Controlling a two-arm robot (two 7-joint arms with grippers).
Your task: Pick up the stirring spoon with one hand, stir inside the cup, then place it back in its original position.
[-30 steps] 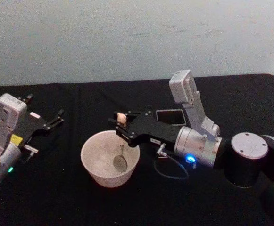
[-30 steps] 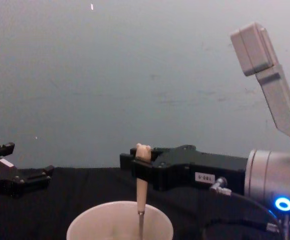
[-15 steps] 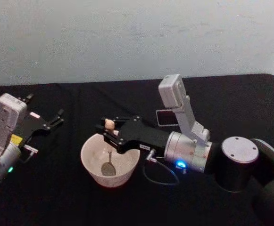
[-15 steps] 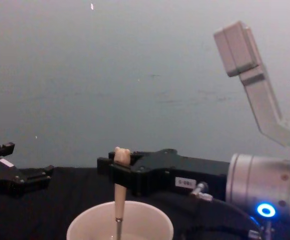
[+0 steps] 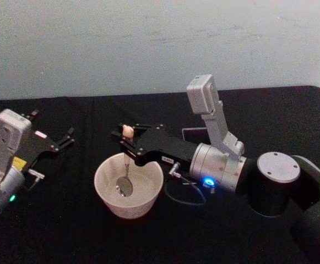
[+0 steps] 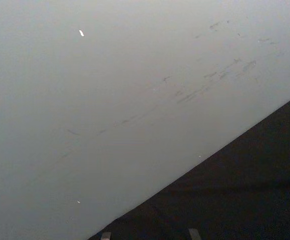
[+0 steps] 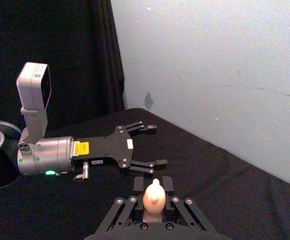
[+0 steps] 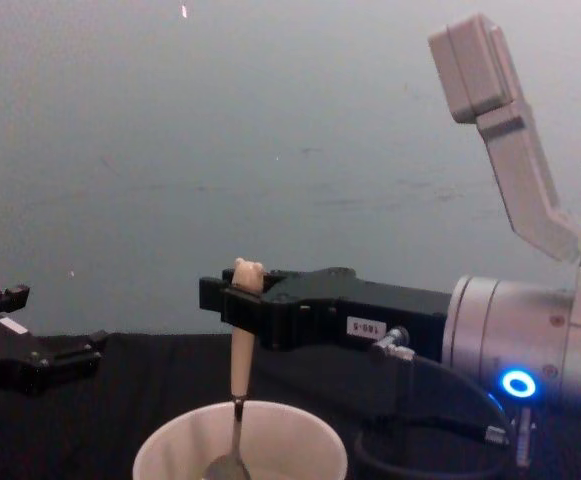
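Observation:
My right gripper [image 5: 128,141] is shut on the stirring spoon [image 5: 126,165], gripping its beige handle just under the bear-head knob [image 8: 247,270]. It holds the spoon upright over the cream-white cup [image 5: 106,194], and the metal bowl [image 8: 229,466] hangs inside the cup. The knob [image 7: 154,196] sits between the fingers in the right wrist view. Behind the right arm, the dark grey square holder [image 5: 193,133] is partly hidden. My left gripper [image 5: 66,137] rests at the table's left, open and holding nothing; it shows too in the chest view [image 8: 55,355] and the right wrist view [image 7: 148,146].
The black tablecloth [image 5: 66,231] covers the whole table, with a pale wall [image 5: 148,44] behind its far edge. The right arm's wrist camera block [image 5: 201,94] rises above the holder. A cable [image 5: 184,199] loops beside the cup.
My right gripper has carried the spoon from the cup's right side to its left-middle, then drawn slightly back. The spoon bowl swept across the inside of the cup. The left arm has stayed still.

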